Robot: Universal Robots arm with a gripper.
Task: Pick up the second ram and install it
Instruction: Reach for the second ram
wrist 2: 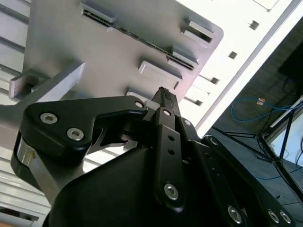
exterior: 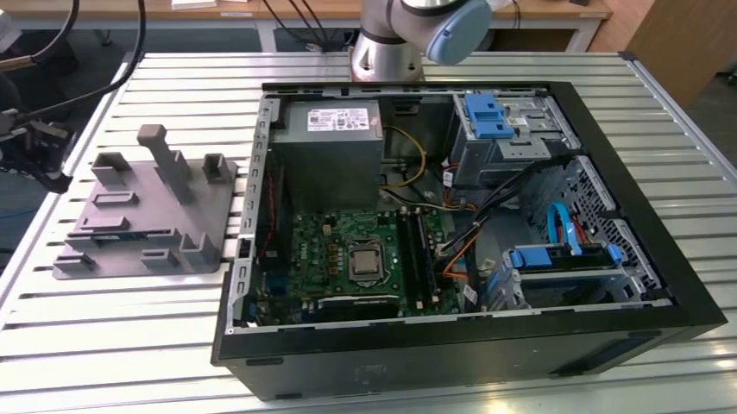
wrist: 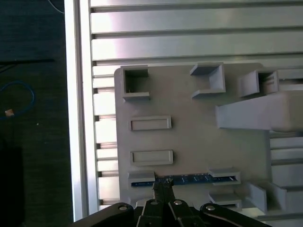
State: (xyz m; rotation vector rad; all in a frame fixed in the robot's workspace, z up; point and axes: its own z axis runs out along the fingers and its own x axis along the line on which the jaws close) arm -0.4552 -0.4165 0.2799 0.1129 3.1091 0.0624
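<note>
Exterior view: grey fixture plate [exterior: 150, 233] was seen on slatted table [exterior: 116, 345] beside open computer case [exterior: 403, 362] | first wrist view: second ram [wrist: 189, 179] was seated on edge between fixture blocks [wrist: 222, 176]; gripper [wrist: 162, 187] was pressed together, empty, close over it | second wrist view: second ram was untouched by the fingertips [wrist 2: 164, 98].

Matt grey plastic fixture [wrist: 199, 137]; shiny ribbed metal table [wrist: 189, 47]; matt black gripper [wrist: 163, 187].
</note>
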